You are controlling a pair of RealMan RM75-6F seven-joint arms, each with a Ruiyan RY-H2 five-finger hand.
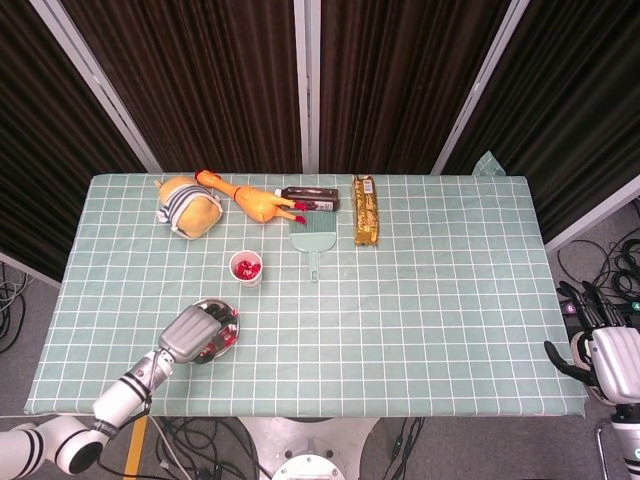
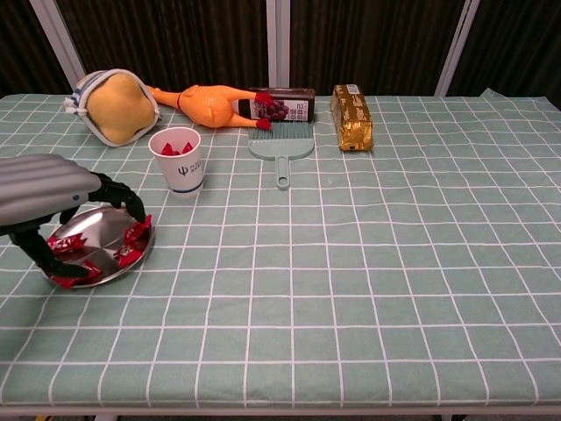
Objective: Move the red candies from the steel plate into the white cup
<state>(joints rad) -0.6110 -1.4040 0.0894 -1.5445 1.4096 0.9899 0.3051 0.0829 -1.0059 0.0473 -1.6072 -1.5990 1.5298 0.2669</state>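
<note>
Behind white cup (image 2: 178, 160): rubber chicken (image 2: 203, 103), brush (image 2: 282, 145) | left robot hand (image 2: 53, 206) spread over steel plate (image 2: 103, 247), empty

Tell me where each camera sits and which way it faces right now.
Head view: high above the near edge, looking down on the whole table; shows left hand over the steel plate and right hand off the table's right end.
Chest view: low at the near edge, looking across; shows only left hand.
Shared: plate, white cup, red candies.
</note>
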